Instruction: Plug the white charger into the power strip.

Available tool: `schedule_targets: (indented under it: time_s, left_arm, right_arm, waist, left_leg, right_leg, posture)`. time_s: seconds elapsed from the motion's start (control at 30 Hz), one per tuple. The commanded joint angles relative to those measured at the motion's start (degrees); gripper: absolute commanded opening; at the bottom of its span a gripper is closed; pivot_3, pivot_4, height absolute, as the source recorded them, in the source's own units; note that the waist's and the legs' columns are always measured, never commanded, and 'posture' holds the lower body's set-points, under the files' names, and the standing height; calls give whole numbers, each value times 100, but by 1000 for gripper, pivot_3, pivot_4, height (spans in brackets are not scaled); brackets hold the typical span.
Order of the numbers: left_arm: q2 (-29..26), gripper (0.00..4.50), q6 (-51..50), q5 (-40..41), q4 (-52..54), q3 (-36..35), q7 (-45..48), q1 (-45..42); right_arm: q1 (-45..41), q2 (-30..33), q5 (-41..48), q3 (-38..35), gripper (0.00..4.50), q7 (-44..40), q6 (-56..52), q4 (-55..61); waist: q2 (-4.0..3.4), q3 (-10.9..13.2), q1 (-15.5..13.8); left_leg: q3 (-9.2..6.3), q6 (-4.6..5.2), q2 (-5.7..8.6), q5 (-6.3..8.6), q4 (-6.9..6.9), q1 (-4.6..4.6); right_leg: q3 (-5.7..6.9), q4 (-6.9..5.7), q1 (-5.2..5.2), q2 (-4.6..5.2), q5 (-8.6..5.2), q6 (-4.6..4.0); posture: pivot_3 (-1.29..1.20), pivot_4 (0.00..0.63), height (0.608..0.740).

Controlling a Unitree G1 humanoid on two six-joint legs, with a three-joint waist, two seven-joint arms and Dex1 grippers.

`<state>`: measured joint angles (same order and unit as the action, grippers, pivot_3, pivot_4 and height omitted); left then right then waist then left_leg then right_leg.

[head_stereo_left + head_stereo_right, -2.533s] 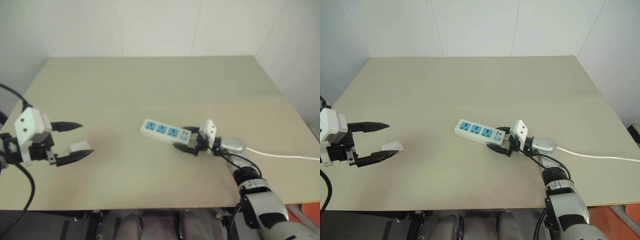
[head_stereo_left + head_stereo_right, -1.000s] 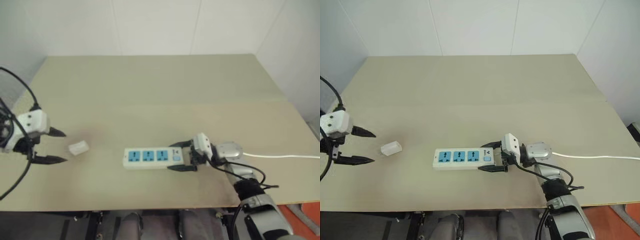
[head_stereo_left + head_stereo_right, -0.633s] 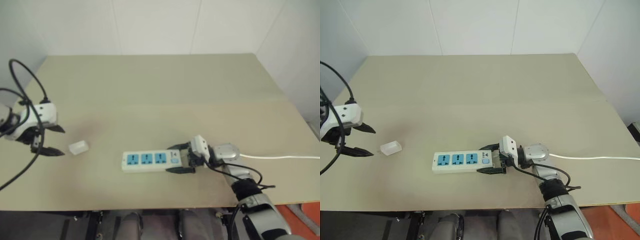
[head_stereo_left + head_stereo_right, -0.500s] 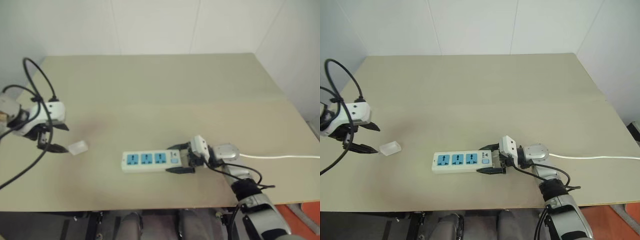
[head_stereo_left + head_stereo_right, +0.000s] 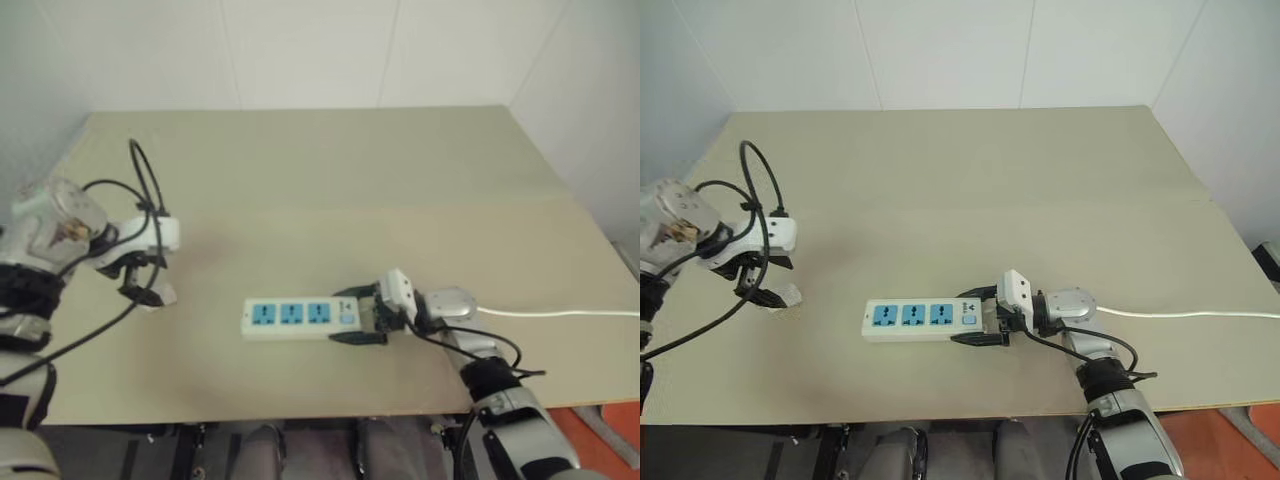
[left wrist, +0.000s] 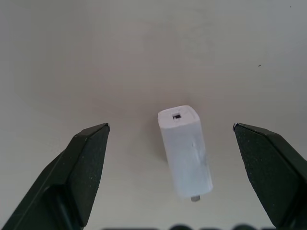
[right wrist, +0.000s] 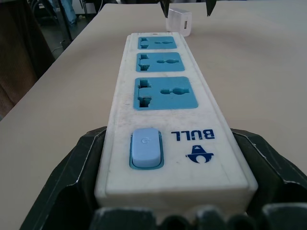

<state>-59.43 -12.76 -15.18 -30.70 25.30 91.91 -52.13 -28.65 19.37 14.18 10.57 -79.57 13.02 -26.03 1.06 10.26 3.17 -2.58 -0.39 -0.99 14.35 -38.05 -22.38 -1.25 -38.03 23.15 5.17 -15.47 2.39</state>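
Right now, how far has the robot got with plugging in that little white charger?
Done: the right gripper is clamped on the switch end of the power strip, steadying it on the table. In hand: the left gripper hangs open over the white charger, which lies untouched. Left: grasp it, carry it over and push it into one of the blue sockets, all empty.

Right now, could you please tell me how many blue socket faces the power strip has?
3. They sit in a row along the top of the power strip: one beside the switch, one in the middle, one at the far end nearest the white charger. None seem hidden.
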Motion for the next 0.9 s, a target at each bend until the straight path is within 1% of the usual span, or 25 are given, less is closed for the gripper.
schedule_targets:
  time_s: [0.03, 0.27, 0.67, 0.7, 0.77, 0.9]
  left_arm:
    - [11, 4500, -31, -187, 35, -9, 10, -31]
    - [141, 4500, -3, -344, -174, 12, -62, 14]
    - [400, 4500, -178, -402, -165, -19, -350, 341]
    - [409, 4114, -209, -398, -126, -25, -358, 372]
    - [406, 3663, -273, -365, -7, -38, -297, 450]
    - [368, 2317, -352, -339, 167, -77, -225, 511]
  right_arm:
    - [-93, -76, 114, -62, 3410, 82, 41, 163]
    - [6, -63, 141, -61, 3410, 145, 4, 250]
    - [10, -46, 153, -68, 3410, 166, -26, 259]
    - [10, -45, 153, -67, 3410, 167, -28, 262]
    - [2, -45, 148, -69, 3410, 177, -27, 251]
    - [1, -28, 137, -71, 3410, 188, -20, 238]
  waist:
    - [0, 0, 13]
    - [0, 0, 28]
    - [0, 0, 14]
    - [0, 0, 13]
    - [0, 0, 19]
    - [0, 0, 22]
  left_leg:
    - [0, -1, 0, 0, 0, -1]
    - [-2, -1, 0, -1, -3, -1]
    - [-4, -2, 3, -2, -8, 7]
    - [-3, -3, 3, -2, -10, 9]
    - [-3, -3, 2, -2, -18, 9]
    - [-2, -3, 3, -2, -23, 10]
  right_leg:
    - [0, 0, 0, 0, 0, 0]
    - [0, -3, 0, 0, 0, 0]
    - [-1, -4, -5, 3, 0, 0]
    - [-1, -4, -6, 3, 0, 0]
    - [-2, -4, -5, 2, 0, 0]
    - [-8, -5, -5, 2, 0, 0]
  posture:
    - [0, 150, 740]
    - [0, 150, 740]
    - [0, 150, 740]
    - [0, 150, 740]
    - [0, 150, 740]
    - [0, 150, 740]
